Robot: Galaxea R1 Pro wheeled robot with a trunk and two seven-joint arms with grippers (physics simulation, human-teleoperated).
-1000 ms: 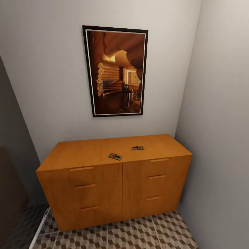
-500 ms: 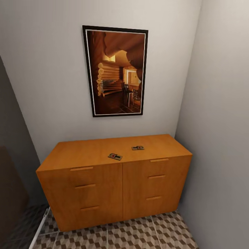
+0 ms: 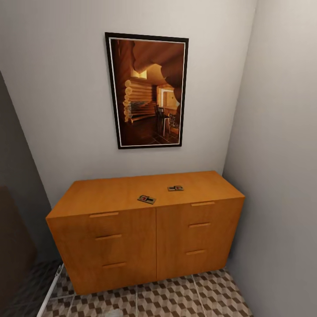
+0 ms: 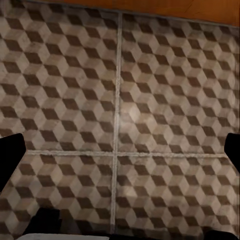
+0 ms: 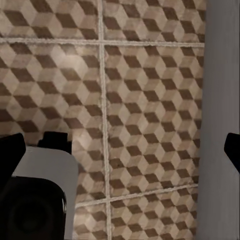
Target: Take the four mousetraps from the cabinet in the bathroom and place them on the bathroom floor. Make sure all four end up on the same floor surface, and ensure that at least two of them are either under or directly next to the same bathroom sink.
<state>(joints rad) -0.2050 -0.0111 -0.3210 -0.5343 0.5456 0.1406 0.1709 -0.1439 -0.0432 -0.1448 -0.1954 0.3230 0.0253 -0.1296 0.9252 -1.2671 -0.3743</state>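
The low orange-brown cabinet point(image 3: 132, 237) stands against the back wall with its drawers closed. Two small dark mousetraps lie flat on its top: one near the front edge at the middle point(image 3: 146, 199), the other a little further back and to the right point(image 3: 175, 188). The cube-patterned bathroom floor point(image 3: 176, 299) runs in front of it. My left gripper point(image 4: 120, 152) hangs open over bare floor tiles point(image 4: 165, 90), close to the cabinet's foot point(image 4: 175, 7). Over tiles point(image 5: 150, 100) beside a grey wall point(image 5: 220, 75), my right gripper point(image 5: 120, 152) is open with nothing in it. The sink is out of view.
A framed picture point(image 3: 149, 90) hangs above the cabinet. A grey wall point(image 3: 281, 176) closes in the cabinet's right side, and a dark surface point(image 3: 13, 229) stands at the left. A grey and black part of the robot point(image 5: 35, 200) sits low in the right wrist view.
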